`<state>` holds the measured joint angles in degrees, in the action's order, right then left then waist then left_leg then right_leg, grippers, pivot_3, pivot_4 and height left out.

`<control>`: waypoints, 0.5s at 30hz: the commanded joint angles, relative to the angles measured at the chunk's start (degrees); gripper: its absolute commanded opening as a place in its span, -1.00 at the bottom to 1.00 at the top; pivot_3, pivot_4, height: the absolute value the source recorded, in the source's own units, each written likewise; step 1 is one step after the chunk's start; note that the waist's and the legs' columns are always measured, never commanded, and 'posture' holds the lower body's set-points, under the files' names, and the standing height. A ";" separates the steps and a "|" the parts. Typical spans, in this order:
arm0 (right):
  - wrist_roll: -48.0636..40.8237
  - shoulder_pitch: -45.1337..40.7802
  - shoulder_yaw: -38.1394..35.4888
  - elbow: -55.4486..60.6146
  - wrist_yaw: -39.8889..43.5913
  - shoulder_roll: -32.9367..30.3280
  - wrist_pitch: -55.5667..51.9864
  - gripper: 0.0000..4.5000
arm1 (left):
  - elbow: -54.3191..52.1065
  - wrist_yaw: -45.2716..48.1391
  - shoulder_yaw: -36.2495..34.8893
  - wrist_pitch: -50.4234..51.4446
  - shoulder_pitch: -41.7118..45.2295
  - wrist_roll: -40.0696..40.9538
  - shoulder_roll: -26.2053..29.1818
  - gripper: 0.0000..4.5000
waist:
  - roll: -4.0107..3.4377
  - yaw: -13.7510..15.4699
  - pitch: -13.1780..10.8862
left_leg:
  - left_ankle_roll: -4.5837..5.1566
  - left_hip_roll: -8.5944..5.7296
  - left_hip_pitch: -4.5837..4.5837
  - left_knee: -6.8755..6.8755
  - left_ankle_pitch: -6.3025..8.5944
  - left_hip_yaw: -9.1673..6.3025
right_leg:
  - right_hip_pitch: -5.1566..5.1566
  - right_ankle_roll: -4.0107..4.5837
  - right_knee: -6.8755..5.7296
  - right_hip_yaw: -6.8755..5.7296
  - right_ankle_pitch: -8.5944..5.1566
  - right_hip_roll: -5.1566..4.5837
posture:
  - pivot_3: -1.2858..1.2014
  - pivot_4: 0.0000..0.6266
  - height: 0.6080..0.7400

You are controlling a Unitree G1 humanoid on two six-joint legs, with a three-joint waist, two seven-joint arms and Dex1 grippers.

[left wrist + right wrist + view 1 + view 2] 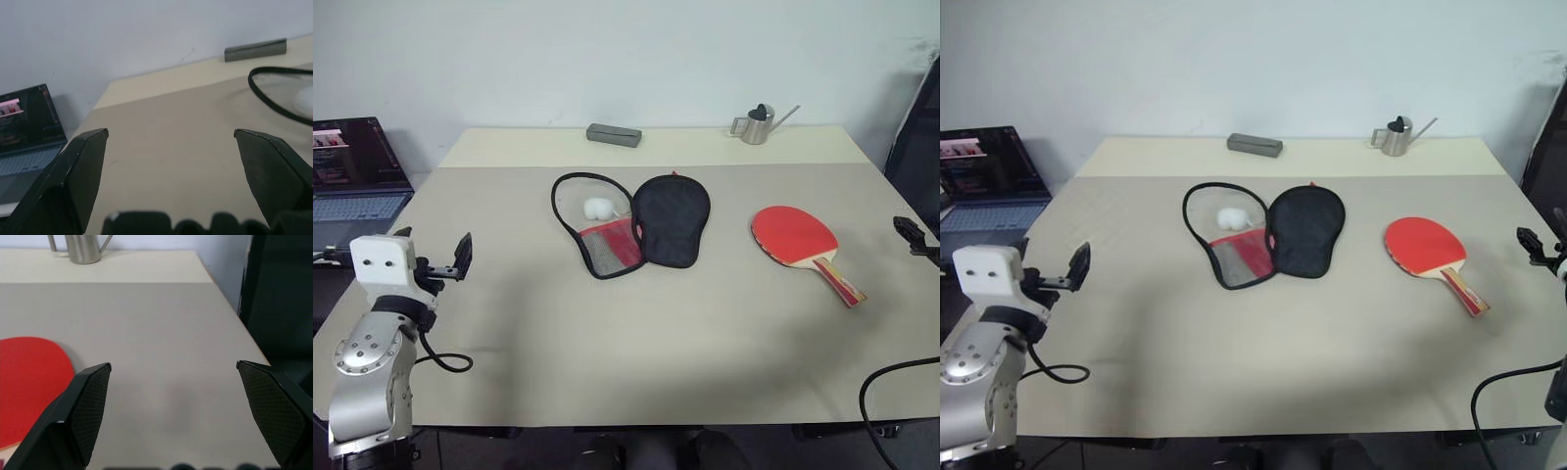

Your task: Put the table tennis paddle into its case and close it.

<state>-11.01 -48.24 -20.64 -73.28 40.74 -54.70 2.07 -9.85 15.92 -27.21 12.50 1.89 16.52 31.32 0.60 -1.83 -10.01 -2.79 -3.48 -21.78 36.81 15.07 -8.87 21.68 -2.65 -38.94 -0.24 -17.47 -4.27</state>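
Tabletop (607,372): case (646,230) unzipped, not empty, paddle (798,240) apart; left gripper (171,142) and right gripper (173,377) spread.

The right gripper (913,235) is mostly chopped off by the edge in the head view, just a black tip poking in. From the right wrist, the table tennis paddle (29,382) is cut by the frame, so you only get a slab of red face and no handle. From the left wrist, the case (281,95) is clipped too: just its black looped rim and a blurry white blob. The laptop (352,181) runs off the side and its screen is too small to read. The logo on the case can't be made out.
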 commanded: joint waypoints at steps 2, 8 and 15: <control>0.13 -1.53 -0.17 1.98 2.04 -2.34 0.49 1.00 | 1.69 0.48 1.36 -2.19 2.92 -1.13 0.25 0.99 | 0.00 0.04 0.00 | 0.04 0.00 0.00 0.02 0.02 0.00 | -0.01 -0.01 -0.01 -0.01 0.00 0.00 | 0.03 -0.52 1.00; -0.34 -2.13 -0.37 3.53 4.44 -1.83 -0.08 1.00 | 5.21 1.14 2.14 -3.46 6.07 -1.24 0.17 0.99 | 0.00 -0.08 0.00 | -0.01 0.02 0.01 0.03 -0.01 0.05 | 0.00 -0.02 0.00 0.03 0.02 0.01 | 0.03 -0.52 1.00; -0.44 -1.72 -0.40 4.65 5.70 -0.84 -0.49 1.00 | 7.13 2.85 1.35 -4.29 7.83 -0.28 0.65 0.99 | 0.00 -0.07 0.00 | -0.02 0.03 0.02 0.03 -0.01 0.19 | 0.02 -0.05 0.00 0.16 0.04 0.02 | 0.03 -0.52 1.00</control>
<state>-10.59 -48.89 -20.60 -70.88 46.16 -55.13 1.39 -1.77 18.35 -24.62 9.54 9.15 15.60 31.24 0.60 -1.90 -10.01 -2.81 -3.44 -21.75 36.84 15.07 -8.66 21.71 -2.70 -38.94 -0.05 -17.44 -4.25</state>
